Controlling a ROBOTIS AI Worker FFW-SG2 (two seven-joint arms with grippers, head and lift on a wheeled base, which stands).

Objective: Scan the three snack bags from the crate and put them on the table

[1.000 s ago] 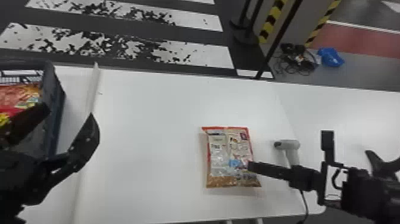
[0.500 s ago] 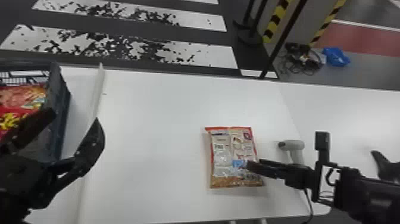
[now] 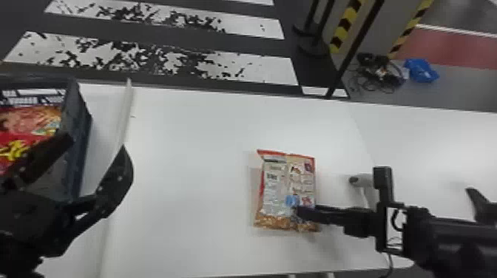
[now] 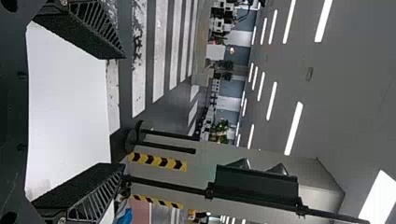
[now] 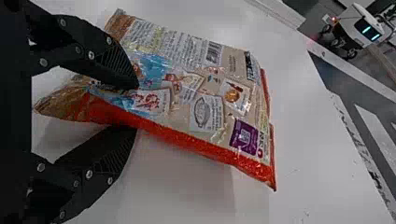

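Right claw (image 3: 300, 213) pinching a red-edged, beige, glossy plastic snack bag (image 3: 281, 185); left claw (image 3: 98, 143) spread wide.
The snack bag sits between the right claw's two black fingers near one end, its printed face tilted and most of its length reaching out past the fingertips, above the smooth white table (image 3: 192, 155). Just right of those fingertips, a little farther from the robot, is a pale grey handheld scanner (image 3: 364, 180). The left claw has nothing between its fingers; just left of it stands a dark grey-blue plastic crate (image 3: 82, 122) holding shiny red snack packaging with yellow patches (image 3: 22, 148).
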